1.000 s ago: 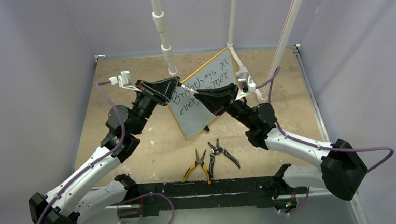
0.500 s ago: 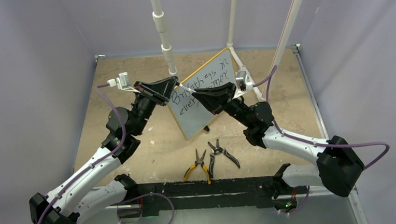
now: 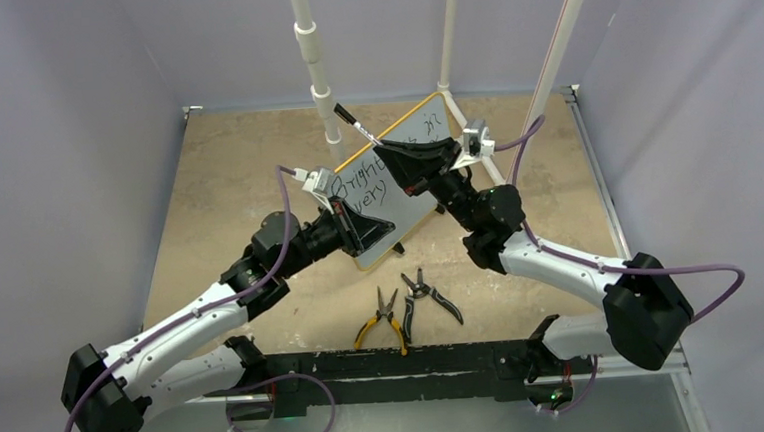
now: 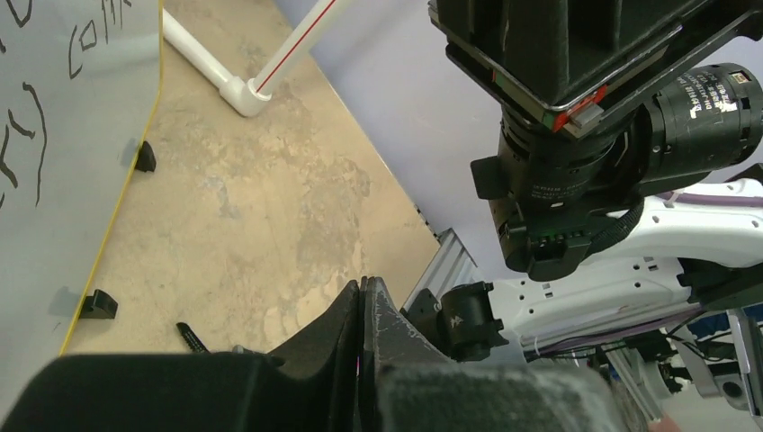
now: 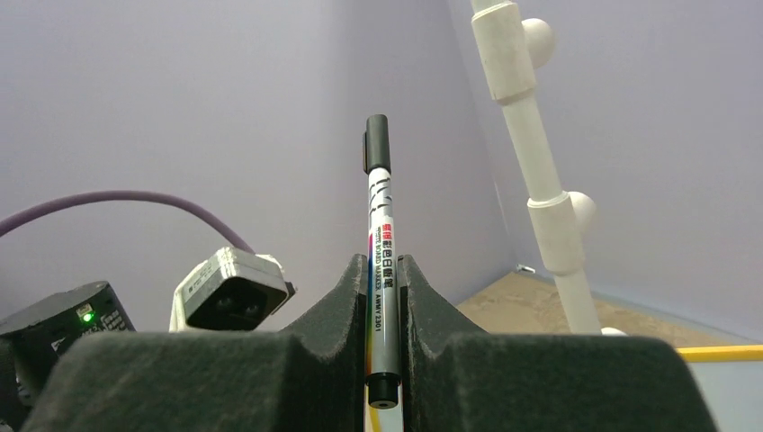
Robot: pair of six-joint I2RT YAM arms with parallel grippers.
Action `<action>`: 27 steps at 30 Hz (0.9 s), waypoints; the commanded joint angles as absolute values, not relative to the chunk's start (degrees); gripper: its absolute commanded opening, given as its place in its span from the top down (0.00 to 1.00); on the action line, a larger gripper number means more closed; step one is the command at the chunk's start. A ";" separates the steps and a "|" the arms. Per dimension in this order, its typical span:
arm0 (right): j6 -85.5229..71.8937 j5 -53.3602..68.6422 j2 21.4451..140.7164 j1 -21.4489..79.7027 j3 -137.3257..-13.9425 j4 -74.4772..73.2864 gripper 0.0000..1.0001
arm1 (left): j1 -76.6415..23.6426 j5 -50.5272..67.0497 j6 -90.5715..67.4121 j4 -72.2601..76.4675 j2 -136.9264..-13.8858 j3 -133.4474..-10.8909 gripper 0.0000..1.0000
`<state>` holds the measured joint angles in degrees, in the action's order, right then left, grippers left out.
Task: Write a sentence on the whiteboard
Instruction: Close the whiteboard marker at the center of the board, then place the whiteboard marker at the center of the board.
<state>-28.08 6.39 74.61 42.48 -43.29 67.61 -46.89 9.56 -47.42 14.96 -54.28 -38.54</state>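
The whiteboard point(image 3: 409, 199) lies tilted in the middle of the table, its yellow rim point(image 5: 720, 353) at the right wrist view's edge. The sentence point(image 3: 358, 177) is black script in two lines, partly hidden by both arms; some strokes point(image 4: 27, 135) also cross the left wrist view. My right gripper point(image 3: 382, 154) hovers over the board's upper part, shut on a black-capped marker point(image 5: 378, 180) that points up and away from the board. My left gripper point(image 3: 389, 229) is shut and empty over the board's lower end, fingers pressed together point(image 4: 364, 286).
Yellow-handled pliers point(image 3: 382, 318) and black-handled pliers point(image 3: 429, 295) lie in front of the board. White PVC poles point(image 3: 315, 70) point(image 3: 557, 65) rise behind the board. The right arm's wrist point(image 4: 594, 135) hangs to the right of the left gripper.
The left arm drew back from the board's upper left edge to its lower end, and its jaws closed. The right gripper took the marker from the left gripper and moved up the board.
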 commanded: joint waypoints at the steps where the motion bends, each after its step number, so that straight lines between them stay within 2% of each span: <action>1: -27.26 3.38 73.64 42.54 -44.57 70.18 1.00 | -46.82 10.75 -46.00 12.42 -52.42 -41.05 1.00; 4: -26.97 3.05 72.63 42.54 -44.08 69.80 1.00 | -46.76 9.46 -44.43 10.82 -52.38 -43.10 1.00; 5: -26.65 2.81 71.95 42.54 -43.81 69.40 1.00 | -46.79 9.15 -43.65 10.42 -52.38 -44.05 0.95; 10: -24.06 2.93 66.24 42.45 -40.71 63.12 1.00 | -46.72 5.84 -37.64 5.51 -51.86 -50.48 0.57; 14: -21.04 -0.29 60.27 42.45 -38.63 52.61 1.00 | -46.42 3.52 -32.33 -0.76 -54.18 -57.50 0.42; 19: -19.83 -9.41 52.17 42.45 -36.40 34.95 1.00 | -42.76 4.30 -25.86 -9.69 -60.45 -69.00 0.36; 23: -19.15 -17.61 44.45 42.45 -34.71 22.12 1.00 | -31.30 12.13 -25.35 -10.49 -64.38 -75.52 0.36; 27: -25.17 -19.01 39.29 42.45 -32.47 10.63 1.00 | -22.95 15.06 -24.24 -12.50 -69.80 -79.99 0.35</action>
<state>-21.41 -13.50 43.18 42.48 -34.35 25.41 -29.39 10.26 -27.29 -9.21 -66.19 -75.13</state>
